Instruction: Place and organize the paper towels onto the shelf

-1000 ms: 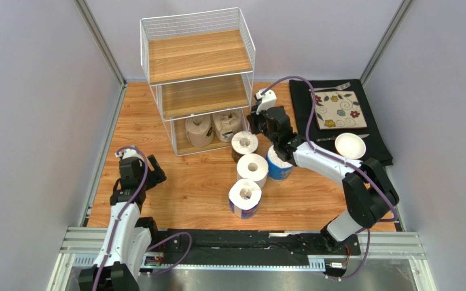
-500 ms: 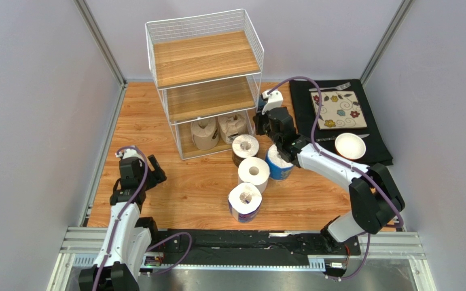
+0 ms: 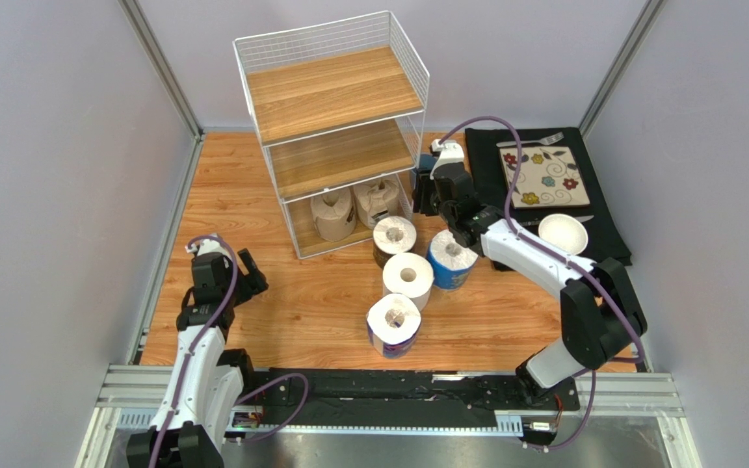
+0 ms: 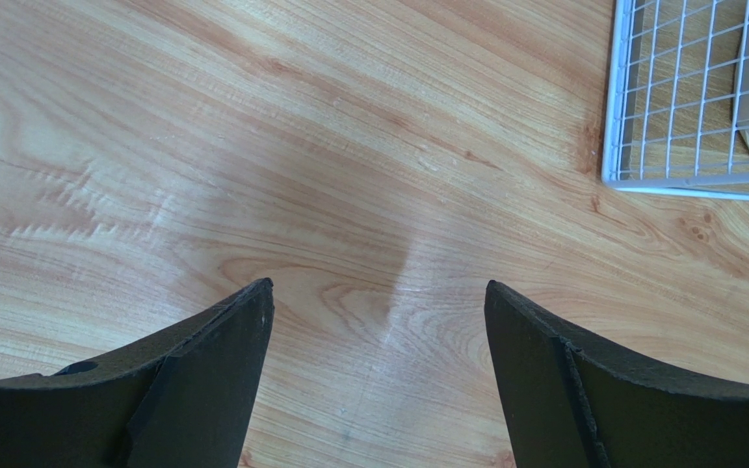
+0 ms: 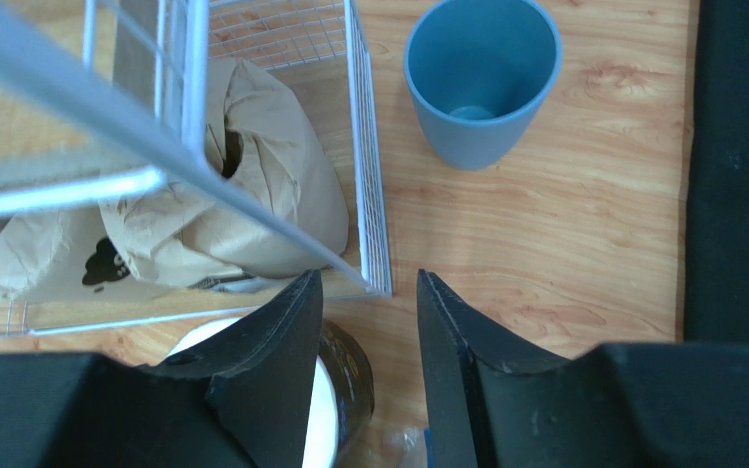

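Note:
The white wire shelf stands at the back, and its near right corner sits just beyond my right fingertips. Two brown paper towel rolls stand on its bottom board; one is close in the right wrist view. A dark-wrapped roll, a white roll and two blue-wrapped rolls stand on the table in front. My right gripper is open and empty at that corner. My left gripper is open and empty over bare wood at the left.
A blue cup stands just right of the shelf. A black mat at the right holds a floral plate, a white bowl and a fork. Grey walls close in both sides. The shelf's front left corner shows in the left wrist view.
The shelf has slid to the right, with both brown rolls on it, and my right gripper has moved right with it. The left arm has not moved.

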Robot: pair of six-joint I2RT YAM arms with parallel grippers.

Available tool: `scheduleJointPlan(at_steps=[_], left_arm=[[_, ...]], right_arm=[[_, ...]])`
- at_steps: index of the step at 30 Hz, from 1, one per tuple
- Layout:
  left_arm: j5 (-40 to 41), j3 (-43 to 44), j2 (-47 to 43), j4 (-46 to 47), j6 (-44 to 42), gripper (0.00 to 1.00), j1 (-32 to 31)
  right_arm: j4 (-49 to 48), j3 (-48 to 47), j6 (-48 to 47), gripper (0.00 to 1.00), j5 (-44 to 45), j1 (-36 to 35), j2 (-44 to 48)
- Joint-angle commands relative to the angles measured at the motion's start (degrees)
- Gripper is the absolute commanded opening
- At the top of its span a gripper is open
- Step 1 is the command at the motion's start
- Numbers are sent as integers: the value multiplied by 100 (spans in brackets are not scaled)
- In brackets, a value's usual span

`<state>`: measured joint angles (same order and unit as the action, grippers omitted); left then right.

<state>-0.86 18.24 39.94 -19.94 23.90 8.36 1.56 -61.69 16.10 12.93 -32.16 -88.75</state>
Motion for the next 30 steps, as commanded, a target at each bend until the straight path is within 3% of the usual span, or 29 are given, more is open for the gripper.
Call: scheduleJointPlan(at_steps=[1, 10, 16, 19, 30], left_arm=[[-107, -5, -74, 105, 27, 88, 43], [-247, -5, -57, 61, 18, 88, 43], [-546, 92, 5, -10, 106, 88, 34], [-485, 75, 31, 8, 27, 88, 43], [-467, 48, 31, -115, -140, 88, 43]], right_arm=[[247, 201, 104, 49, -97, -62, 761], [1406, 500, 657, 56, 139, -247, 1527], [2776, 377, 1719, 67, 1061, -229, 1730], [3479, 342, 2177, 67, 1370, -89, 1694], [4098, 816, 2583, 71, 1493, -18, 2151]])
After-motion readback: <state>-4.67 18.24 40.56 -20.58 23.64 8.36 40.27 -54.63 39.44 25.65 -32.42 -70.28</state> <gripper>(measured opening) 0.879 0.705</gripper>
